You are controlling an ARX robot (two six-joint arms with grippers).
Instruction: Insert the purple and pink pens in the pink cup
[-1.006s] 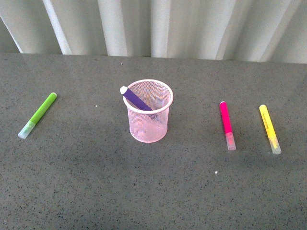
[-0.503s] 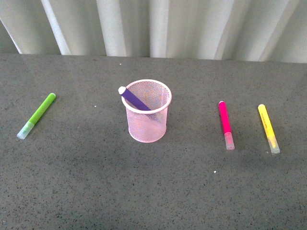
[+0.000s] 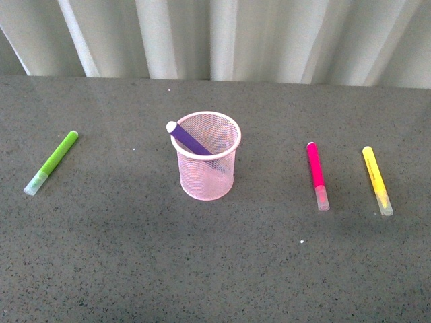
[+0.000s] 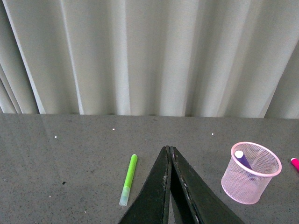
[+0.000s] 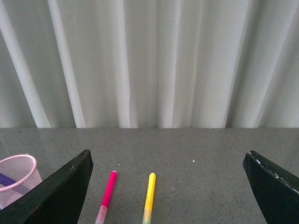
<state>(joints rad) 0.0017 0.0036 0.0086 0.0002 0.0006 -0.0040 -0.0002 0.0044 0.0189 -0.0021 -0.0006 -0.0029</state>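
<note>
The pink cup (image 3: 209,156) stands upright near the table's middle, with the purple pen (image 3: 188,138) leaning inside it, its pale end over the left rim. The pink pen (image 3: 316,173) lies flat on the table to the cup's right, clear cap nearest me. Neither arm shows in the front view. In the left wrist view my left gripper (image 4: 168,149) is shut and empty, above the table, with the cup (image 4: 250,172) off to one side. In the right wrist view my right gripper (image 5: 168,158) is wide open and empty, with the pink pen (image 5: 107,191) between its fingers' line of sight.
A lime green marker (image 3: 52,161) lies at the left of the table. A yellow marker (image 3: 376,178) lies just right of the pink pen. Pleated white curtains (image 3: 215,37) close off the table's far edge.
The front view shifted very slightly between one second ago and half a second ago. The cup and all the markers keep their places.
</note>
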